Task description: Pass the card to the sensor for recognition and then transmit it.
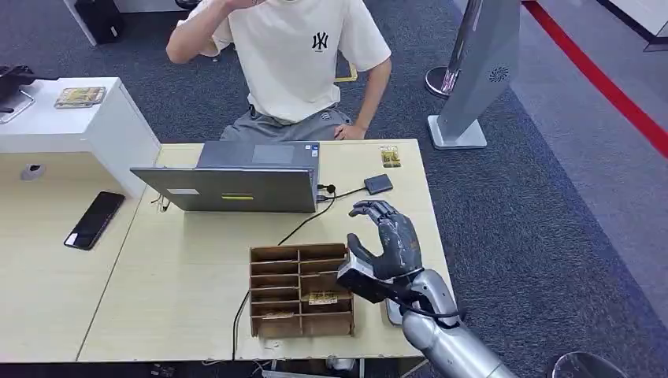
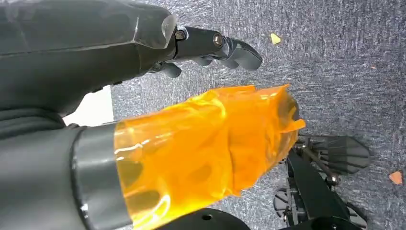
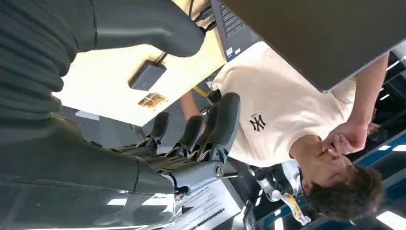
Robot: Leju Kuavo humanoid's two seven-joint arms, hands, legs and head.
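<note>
A: Where is the right hand (image 1: 386, 240)?

B: Just beside the wooden slotted card rack (image 1: 300, 290), on the side away from the phone, raised above the pale table (image 1: 197, 268). Its fingers (image 1: 376, 209) are spread and lightly curled, and nothing is between them. In the right wrist view the same hand (image 3: 191, 139) shows its dark fingers apart, pointing toward the person.

A: And the cards?

B: One card (image 1: 324, 298) with a yellowish face lies in a slot of the rack, in the column nearest the hand. Another card (image 1: 390, 156) lies flat on the table beyond the rack, at the far edge near the person. It shows in the right wrist view too (image 3: 152, 100).

A: The sensor?

B: A small dark flat reader (image 1: 378, 184) lies between the rack and that far card, close to the corner of the open grey laptop (image 1: 236, 179). A black cable (image 1: 303, 224) runs from the laptop's side down past the rack.

A: Who is there?

B: A person in a cream T-shirt (image 1: 303, 55) sits beyond the laptop, one hand (image 1: 350, 132) resting at the table's edge.

A: The left hand?

B: The left hand (image 2: 210, 52) hangs over grey carpet, orange film (image 2: 206, 143) wrapped on the thumb. The dark fingers look curled. I cannot tell whether they are closed.

A: Anything else?

B: A black phone (image 1: 94, 220) lies on the neighbouring desk, well apart from the rack.
</note>
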